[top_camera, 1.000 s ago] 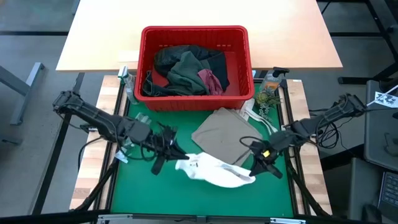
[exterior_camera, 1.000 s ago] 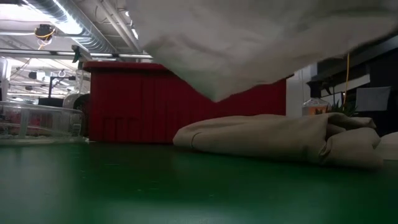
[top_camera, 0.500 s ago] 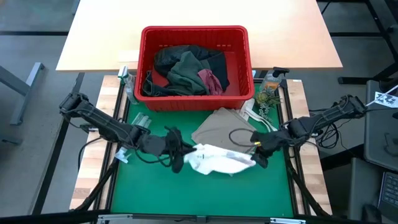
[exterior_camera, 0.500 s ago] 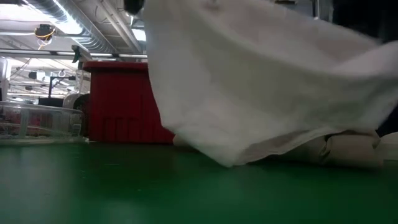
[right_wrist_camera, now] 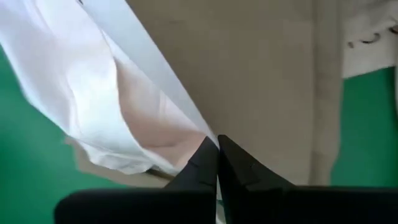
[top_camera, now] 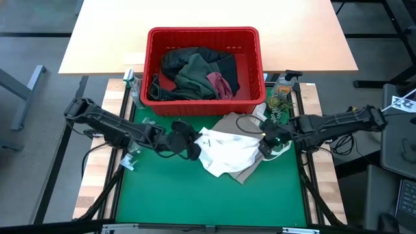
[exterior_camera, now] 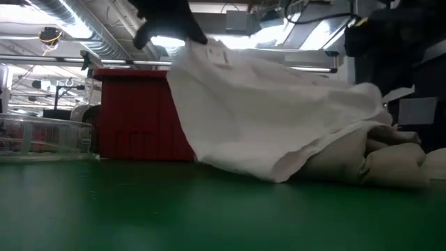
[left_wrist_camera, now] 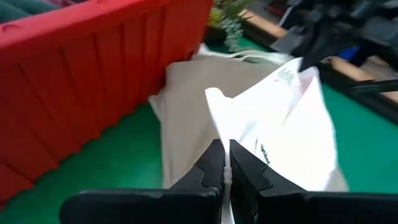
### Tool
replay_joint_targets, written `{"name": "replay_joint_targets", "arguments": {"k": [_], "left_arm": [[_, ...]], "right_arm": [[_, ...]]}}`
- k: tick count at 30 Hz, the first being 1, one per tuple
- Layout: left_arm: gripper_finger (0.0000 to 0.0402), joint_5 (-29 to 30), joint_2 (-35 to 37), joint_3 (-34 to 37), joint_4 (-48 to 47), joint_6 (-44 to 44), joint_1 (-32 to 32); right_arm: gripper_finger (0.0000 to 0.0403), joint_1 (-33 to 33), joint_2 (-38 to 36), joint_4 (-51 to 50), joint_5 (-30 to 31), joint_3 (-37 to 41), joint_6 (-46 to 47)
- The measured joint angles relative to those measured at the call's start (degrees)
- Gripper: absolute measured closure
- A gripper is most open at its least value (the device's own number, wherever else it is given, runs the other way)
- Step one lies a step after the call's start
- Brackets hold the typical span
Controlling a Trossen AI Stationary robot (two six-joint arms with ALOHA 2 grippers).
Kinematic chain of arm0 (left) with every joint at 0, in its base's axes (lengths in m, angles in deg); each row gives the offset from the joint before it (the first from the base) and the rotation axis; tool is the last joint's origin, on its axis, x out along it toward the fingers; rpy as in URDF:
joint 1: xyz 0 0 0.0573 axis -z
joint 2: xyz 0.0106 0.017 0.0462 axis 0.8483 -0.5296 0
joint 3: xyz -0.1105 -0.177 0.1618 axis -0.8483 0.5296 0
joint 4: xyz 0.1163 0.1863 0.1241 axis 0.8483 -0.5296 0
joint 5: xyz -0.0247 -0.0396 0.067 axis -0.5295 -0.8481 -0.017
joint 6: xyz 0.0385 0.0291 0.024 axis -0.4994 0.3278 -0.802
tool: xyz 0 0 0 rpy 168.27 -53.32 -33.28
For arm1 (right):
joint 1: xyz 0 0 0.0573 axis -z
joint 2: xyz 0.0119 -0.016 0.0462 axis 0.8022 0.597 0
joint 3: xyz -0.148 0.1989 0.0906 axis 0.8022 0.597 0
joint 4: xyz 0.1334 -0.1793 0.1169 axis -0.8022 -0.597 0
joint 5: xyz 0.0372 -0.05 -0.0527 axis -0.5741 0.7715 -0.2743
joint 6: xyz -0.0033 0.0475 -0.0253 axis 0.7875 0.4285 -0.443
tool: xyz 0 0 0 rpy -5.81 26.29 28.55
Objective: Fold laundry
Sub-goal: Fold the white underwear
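**Over the middle of the green desk, two hands hold a white garment by its edges**

Over the middle of the green-topped desk [top_camera: 162, 195], both dark robot arms hold one soft white cloth garment [top_camera: 227, 153] stretched between them. The left hand [top_camera: 193, 144] has its two fingers pinched fully together on the garment's left edge. The right hand [top_camera: 265, 144] is likewise closed tight on the garment's right edge. In the low view the white garment [exterior_camera: 279, 118] hangs from these two grips and slopes down, its lower part draped over a folded tan fabric top [exterior_camera: 376, 164] that lies on the desk.

From above, that tan top [top_camera: 229, 123] sits just in front of a red slatted plastic basket [top_camera: 203, 32] at the far edge of the green surface. The basket holds more laundry, a loose heap of olive-green, maroon and black clothes [top_camera: 195, 75]. A small potted plant [top_camera: 278, 103] stands near the far right corner.

The step in hand looks like spreading the white garment before folding it. It partly covers the tan top, so the next move probably calls for carrying it toward the open near side of the desk. Both hands would need to keep their grip and lower it evenly, so it lands flat and not bunched.
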Motion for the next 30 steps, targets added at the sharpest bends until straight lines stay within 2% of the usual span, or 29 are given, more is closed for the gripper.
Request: {"name": "replay_joint_targets", "arguments": {"k": [12,18,24,30], "left_arm": [[0.0395,-0.8,-7.9,0.0,-1.1,-1.3,-5.7],[0.0354,-3.0,-8.2,0.0,-1.1,-6.7,-7.8],[0.0305,-9.6,-8.2,0.0,-1.0,-7.7,-8.9],[0.029,-16.5,-8.0,0.0,-0.9,-7.8,-9.7]], "right_arm": [[0.0403,2.6,7.1,-3.0,0.0,0.0,-3.1],[0.0402,2.5,8.2,-3.5,-0.6,0.1,-4.2],[0.0402,2.5,8.2,-3.8,-0.6,0.1,-4.2],[0.0402,2.5,8.2,-4.8,0.7,0.1,-4.2]]}}
